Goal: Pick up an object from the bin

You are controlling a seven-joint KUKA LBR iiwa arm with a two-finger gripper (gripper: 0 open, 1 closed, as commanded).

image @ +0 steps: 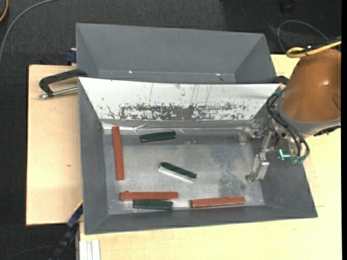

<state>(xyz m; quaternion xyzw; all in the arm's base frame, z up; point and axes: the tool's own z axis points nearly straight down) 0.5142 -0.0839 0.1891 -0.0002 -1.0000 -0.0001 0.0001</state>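
Six slim bars spread over the floor of the grey bin [287,195], all toward the view's left of the jaws. Jaws hanging low from the orange-covered wrist [314,91], down at the floor's right side over bare metal, close to the bin's right wall. Open or closed: impossible to tell from this angle. Nearest, just below and left of the jaws: a red bar [217,202], flat along the front wall, not touching them. Farther left, at about the jaws' own height: a green-and-white bar [178,171], slanted, alone mid-floor. Up and left of the jaws, along the back wall: a dark green bar [158,137]. Well apart, at front left: another red bar [149,196], with a second dark green bar [153,204] just beside it, nearer the front wall. Farthest from the jaws: a third red bar [117,153], lengthwise along the left wall.
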